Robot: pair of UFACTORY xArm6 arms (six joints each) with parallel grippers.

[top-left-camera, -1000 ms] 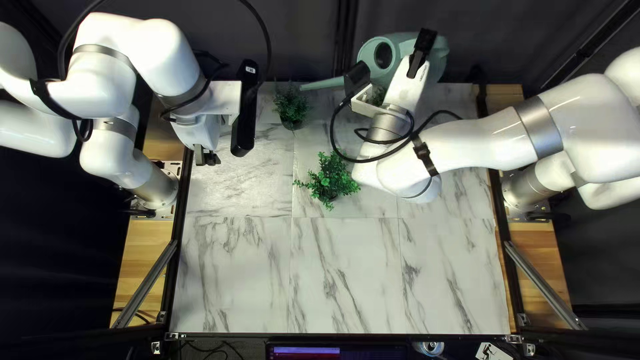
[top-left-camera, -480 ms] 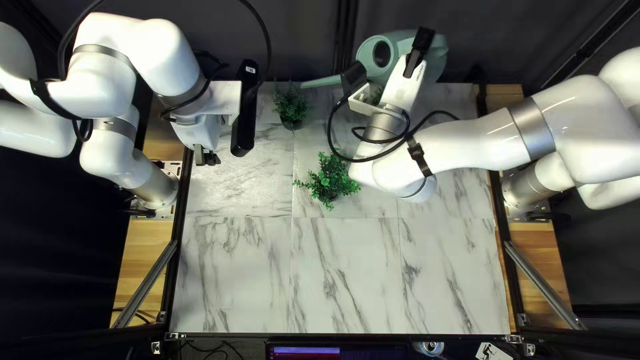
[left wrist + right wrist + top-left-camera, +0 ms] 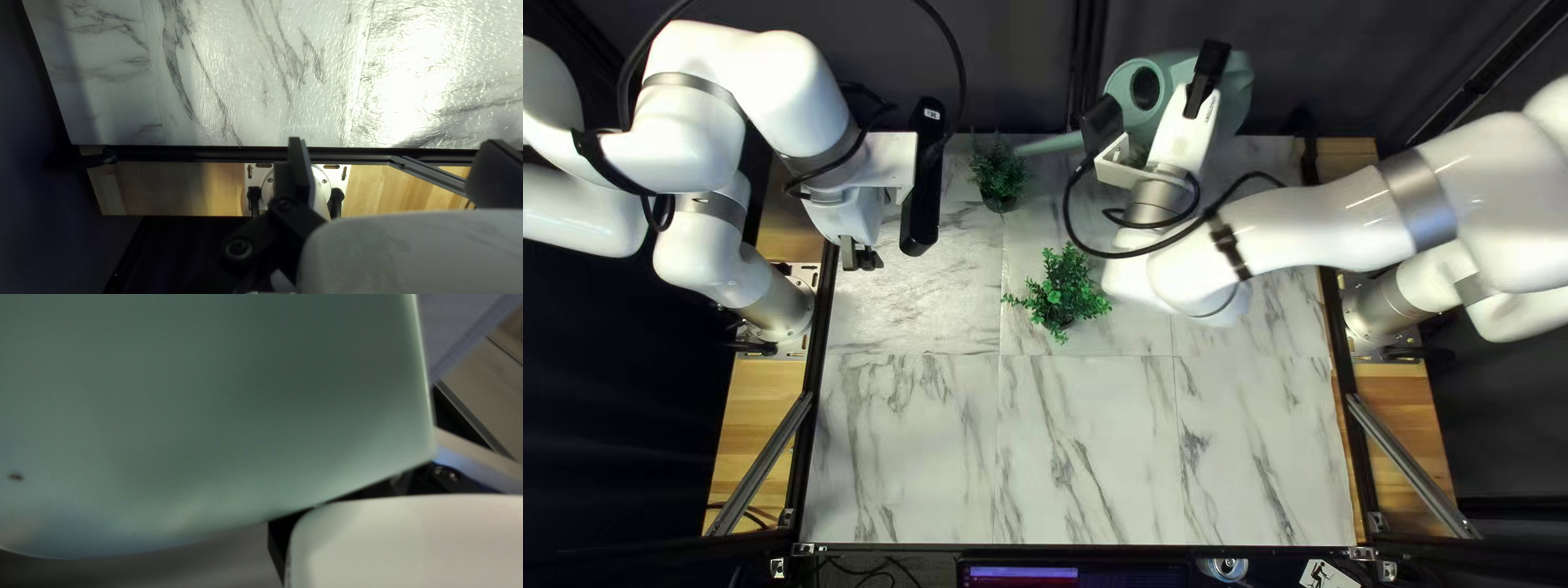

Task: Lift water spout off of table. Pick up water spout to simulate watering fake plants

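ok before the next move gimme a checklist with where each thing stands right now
1. Right gripper secure on the pale green plastic watering can: ok.
2. Can lifted off the table: ok.
3. Long thin green spout aimed at the far leafy green fake plant: ok, its tip ends beside the leaves.
4. Both the far plant and the near bushy green fake plant upright: ok.
5. White right arm clear of the near plant: cannot tell, they look very close.
6. White left arm clear of the spout: ok.
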